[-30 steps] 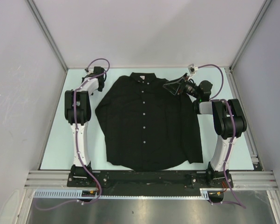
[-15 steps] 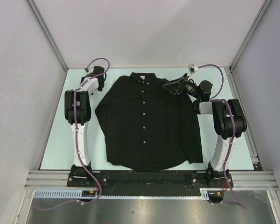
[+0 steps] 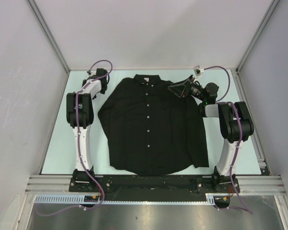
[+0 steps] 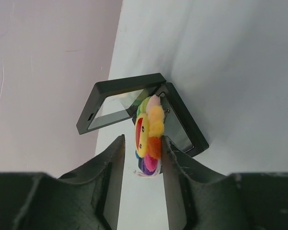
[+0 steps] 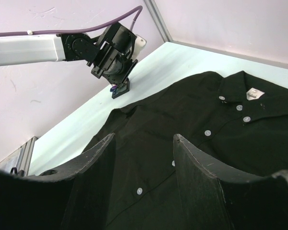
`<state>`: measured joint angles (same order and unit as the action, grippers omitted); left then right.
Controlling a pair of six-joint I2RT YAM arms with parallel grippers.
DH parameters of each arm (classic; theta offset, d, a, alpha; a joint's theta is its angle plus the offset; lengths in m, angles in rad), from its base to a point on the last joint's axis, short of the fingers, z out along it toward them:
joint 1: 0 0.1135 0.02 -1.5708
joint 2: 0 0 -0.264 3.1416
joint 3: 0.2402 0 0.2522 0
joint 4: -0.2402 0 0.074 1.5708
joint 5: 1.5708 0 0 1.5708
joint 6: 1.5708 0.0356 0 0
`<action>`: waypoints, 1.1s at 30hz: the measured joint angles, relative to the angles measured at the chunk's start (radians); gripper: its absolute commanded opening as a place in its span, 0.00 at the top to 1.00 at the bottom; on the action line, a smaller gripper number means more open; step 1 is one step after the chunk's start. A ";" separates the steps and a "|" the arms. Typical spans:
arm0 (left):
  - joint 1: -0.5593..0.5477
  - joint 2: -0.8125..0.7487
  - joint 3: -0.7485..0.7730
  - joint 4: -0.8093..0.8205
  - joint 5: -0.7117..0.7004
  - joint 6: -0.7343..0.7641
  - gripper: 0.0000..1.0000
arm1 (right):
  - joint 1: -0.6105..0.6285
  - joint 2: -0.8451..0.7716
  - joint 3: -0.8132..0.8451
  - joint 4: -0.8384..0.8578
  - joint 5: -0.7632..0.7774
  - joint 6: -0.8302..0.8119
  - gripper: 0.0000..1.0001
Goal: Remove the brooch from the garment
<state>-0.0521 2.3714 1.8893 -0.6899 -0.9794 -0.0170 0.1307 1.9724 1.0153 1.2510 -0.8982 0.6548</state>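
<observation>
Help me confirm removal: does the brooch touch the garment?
Apart. The left wrist view shows the brooch at the left tool above a black case, off the garment.

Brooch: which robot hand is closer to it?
Left. The left gripper has the brooch right between its jaws, at the table's far left. The right gripper is across the shirt, over its other side.

A robot lab cell — plain grey panel walls (image 3: 153, 33), aluminium frame rails (image 3: 48, 183), left arm (image 3: 81, 120) and right arm (image 3: 232, 129) bolted to a pale table (image 3: 60, 143).
</observation>
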 measured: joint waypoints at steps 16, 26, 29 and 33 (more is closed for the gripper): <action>-0.003 -0.018 0.000 -0.040 0.075 -0.037 0.34 | 0.000 0.001 0.000 -0.052 0.004 -0.049 0.45; -0.072 -0.214 -0.025 -0.100 0.200 -0.113 0.35 | 0.018 -0.081 -0.002 -0.359 0.095 -0.260 0.38; -0.153 -0.391 -0.108 -0.093 0.293 -0.147 0.34 | 0.049 -0.190 -0.002 -0.546 0.242 -0.362 0.28; -0.322 -0.774 -0.351 0.039 0.523 -0.195 0.26 | 0.124 -0.379 -0.002 -0.799 0.589 -0.460 0.23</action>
<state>-0.3737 1.5974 1.5379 -0.6506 -0.4564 -0.2123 0.2546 1.5932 1.0138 0.4522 -0.3088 0.1951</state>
